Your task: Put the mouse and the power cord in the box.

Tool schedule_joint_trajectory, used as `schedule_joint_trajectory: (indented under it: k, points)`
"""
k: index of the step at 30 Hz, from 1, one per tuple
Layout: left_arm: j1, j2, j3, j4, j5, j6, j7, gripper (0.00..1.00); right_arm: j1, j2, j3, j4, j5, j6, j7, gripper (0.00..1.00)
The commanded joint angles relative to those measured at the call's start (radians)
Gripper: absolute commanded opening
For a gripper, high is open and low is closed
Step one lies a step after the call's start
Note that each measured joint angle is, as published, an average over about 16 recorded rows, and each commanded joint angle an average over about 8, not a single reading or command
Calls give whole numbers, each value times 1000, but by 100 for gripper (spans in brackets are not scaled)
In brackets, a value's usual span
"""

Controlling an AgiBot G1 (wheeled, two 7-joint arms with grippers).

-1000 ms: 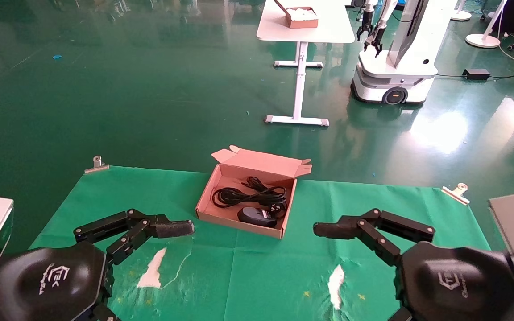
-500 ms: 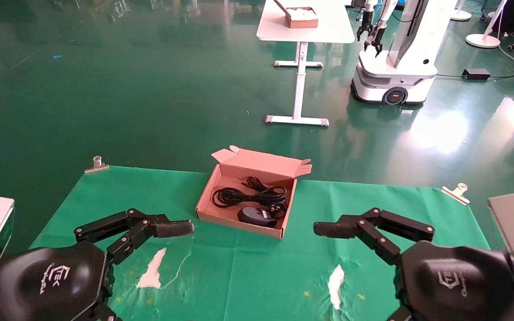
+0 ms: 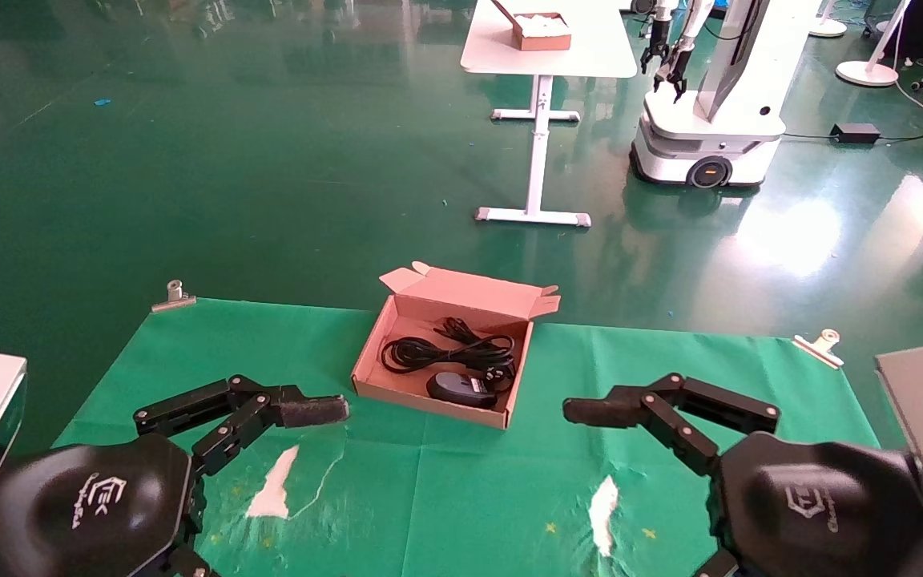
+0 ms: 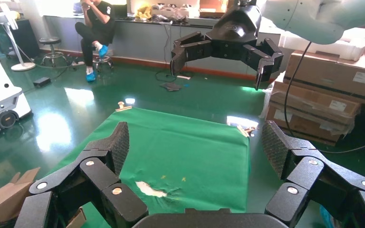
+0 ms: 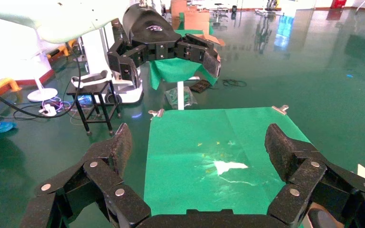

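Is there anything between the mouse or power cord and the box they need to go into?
Nothing visible: the mouse and power cord already lie inside the open box. The left claw and right claw hover open on either side, holding nothing.

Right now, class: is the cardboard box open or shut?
Open. The box's flap lid stands up at its far edge, with the mouse and power cord visible inside.

The table is covered by a green cloth, clipped at both far corners, with two torn white patches near the near edge. The open box sits at the middle of the far edge.
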Motion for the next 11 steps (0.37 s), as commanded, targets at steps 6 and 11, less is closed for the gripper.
schedule_joint_trajectory:
  k: [6,11]
  points:
    - [0,0,0,0,0,0,0,100,0,0,0,0,0,0,0,100]
    - [0,0,0,0,0,0,0,100,0,0,0,0,0,0,0,100]
